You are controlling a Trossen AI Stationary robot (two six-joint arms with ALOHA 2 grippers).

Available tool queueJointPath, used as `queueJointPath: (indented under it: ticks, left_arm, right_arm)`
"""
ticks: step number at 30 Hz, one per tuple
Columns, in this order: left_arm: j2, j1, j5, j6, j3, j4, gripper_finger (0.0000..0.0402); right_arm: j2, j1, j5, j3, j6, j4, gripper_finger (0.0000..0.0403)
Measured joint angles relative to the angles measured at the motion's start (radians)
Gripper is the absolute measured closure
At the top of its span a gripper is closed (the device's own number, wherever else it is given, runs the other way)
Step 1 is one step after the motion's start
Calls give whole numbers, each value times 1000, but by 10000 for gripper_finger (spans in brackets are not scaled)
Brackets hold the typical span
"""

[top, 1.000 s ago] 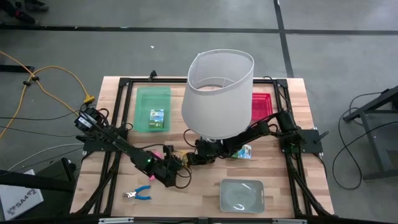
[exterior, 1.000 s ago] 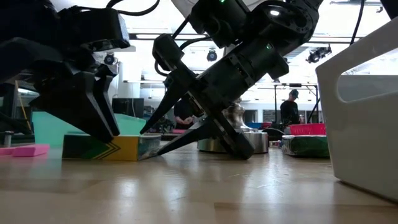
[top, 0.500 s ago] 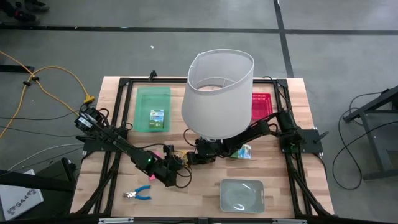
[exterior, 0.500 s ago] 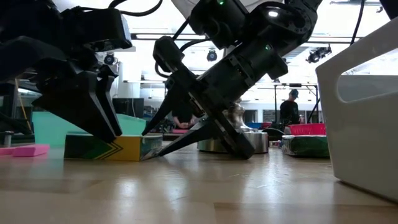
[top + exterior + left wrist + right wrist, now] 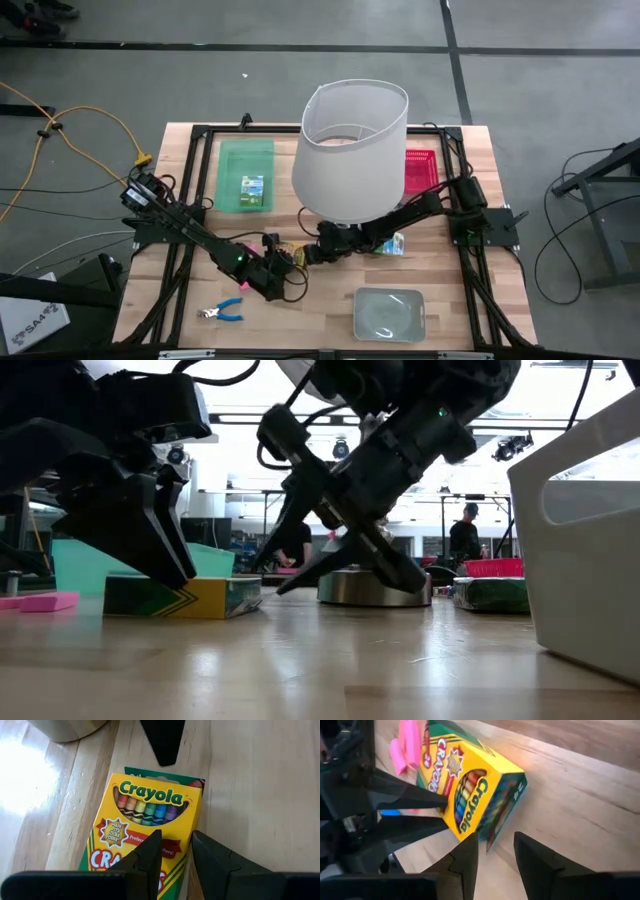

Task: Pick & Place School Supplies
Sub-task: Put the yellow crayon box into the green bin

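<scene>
A yellow-and-green crayon box point(image 5: 145, 815) lies flat on the wooden table, front face up, near the table's middle point(image 5: 289, 248). My left gripper point(image 5: 175, 842) comes down on it at a slant from the table's left, its fingers a little apart. My right gripper point(image 5: 272, 577) hangs open just above the table, a short way off the box's top end point(image 5: 512, 787), touching nothing. Pink eraser blocks point(image 5: 406, 749) lie beyond the box. A blue-handled tool point(image 5: 222, 312) lies near the front left edge. My left gripper rests its fingertips point(image 5: 178, 572) on the box's upper face, near the middle of its length. One fingertip point(image 5: 150, 845) is over the printed front. The other point(image 5: 202, 842) stands at the box's long edge point(image 5: 194, 827). Nothing is between the fingers, and the box stays flat on the table.
A big white lampshade point(image 5: 350, 150) stands behind the grippers, its metal base point(image 5: 372, 586) close by. Also on the table: a green tray point(image 5: 246, 150) holding a small box, a red tray point(image 5: 420, 168), a clear tray point(image 5: 388, 312), and another small box point(image 5: 394, 243) by the right arm.
My right gripper has lifted off the table and drawn back from the crayon box's end, toward the table's right. Its lower fingertip, which was down at the box's end, now hangs clear. My left gripper and the box have kept still.
</scene>
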Motion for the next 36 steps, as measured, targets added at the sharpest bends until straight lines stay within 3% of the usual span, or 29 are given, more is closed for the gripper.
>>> queueJointPath:
  ticks: [36]
  left_arm:
    - [3, 24, -16, 27, -1, 103, 302]
  right_arm:
    - [0, 6, 35, 2, 33, -90, 286]
